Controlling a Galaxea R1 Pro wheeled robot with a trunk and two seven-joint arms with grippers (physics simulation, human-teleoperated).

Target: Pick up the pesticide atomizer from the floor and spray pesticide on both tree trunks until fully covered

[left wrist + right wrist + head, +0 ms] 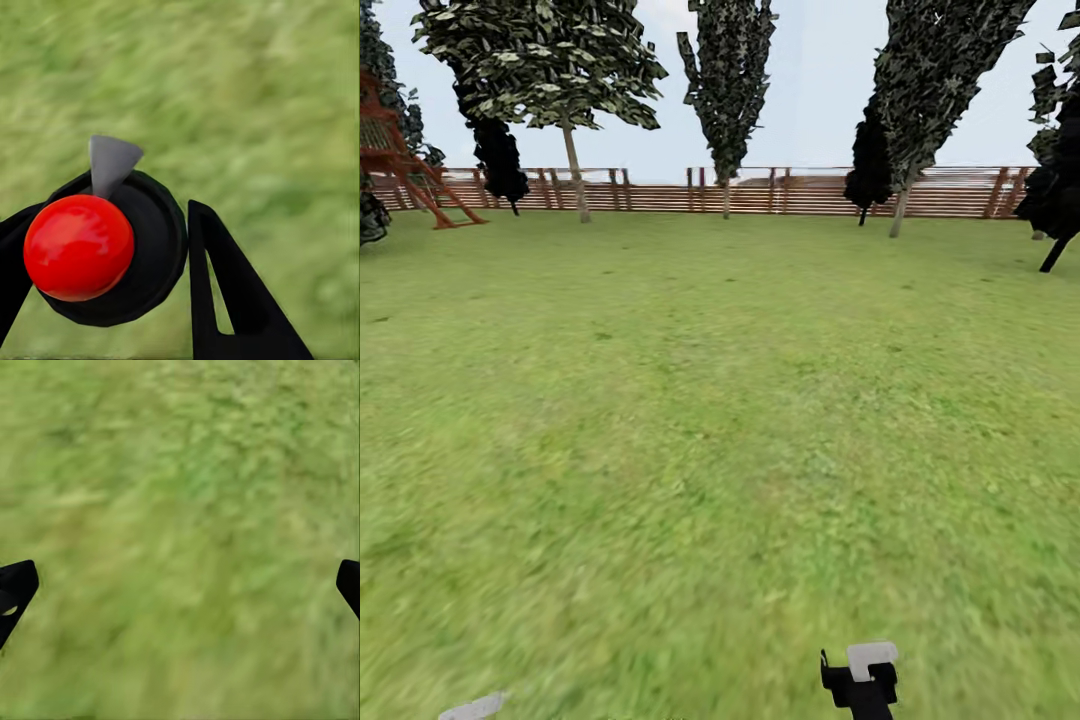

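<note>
- Head view: open lawn (710, 420) runs out to a brown slat fence (780, 192) at 12 o'clock.
- Trees (725, 90) stand along the fence from 10 to 2 o'clock, crowns dark. A red wooden play frame (400, 160) sits at 10 o'clock.
- Left gripper (112, 255): black fingers (225, 300) pinch the pesticide atomizer (112, 247), with its red round cap, black body and grey nozzle tip, held over grass.
- Right gripper (180, 585): fingertips (15, 589) spread wide at the frame edges, nothing but grass between.
- Head view, 6 o'clock: black and white part of the right arm (863, 678) at the frame's bottom edge.
</note>
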